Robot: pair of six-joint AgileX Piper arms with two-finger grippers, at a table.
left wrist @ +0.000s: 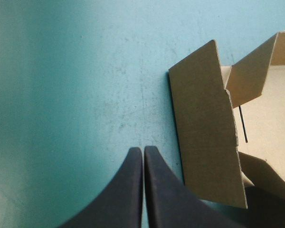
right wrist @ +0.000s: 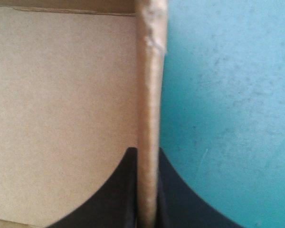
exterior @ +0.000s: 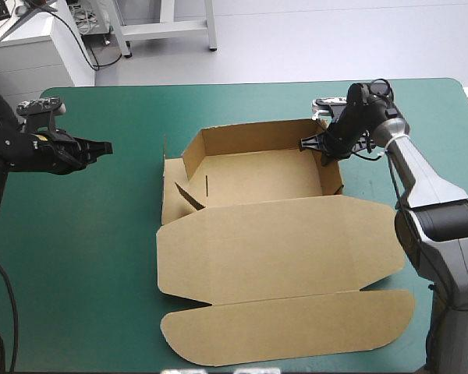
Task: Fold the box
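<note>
Jaws: right jaws clamped on the brown box; left jaws together over bare teal-green cover
The right jaws pinch the top edge of the box's raised right wall, toward its far end. The left jaws hang tip to tip short of the left side flap, not touching it. The box sits mid-desk, far wall up, lid flat toward the near edge; faint scuffs mark the cover

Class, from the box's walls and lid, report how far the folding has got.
Done: the box's far wall and right wall stand. In hand: the right gripper pinches the right wall; the left gripper hovers shut beside the box. Left: the left wall is only partly raised, the lid flat.
</note>
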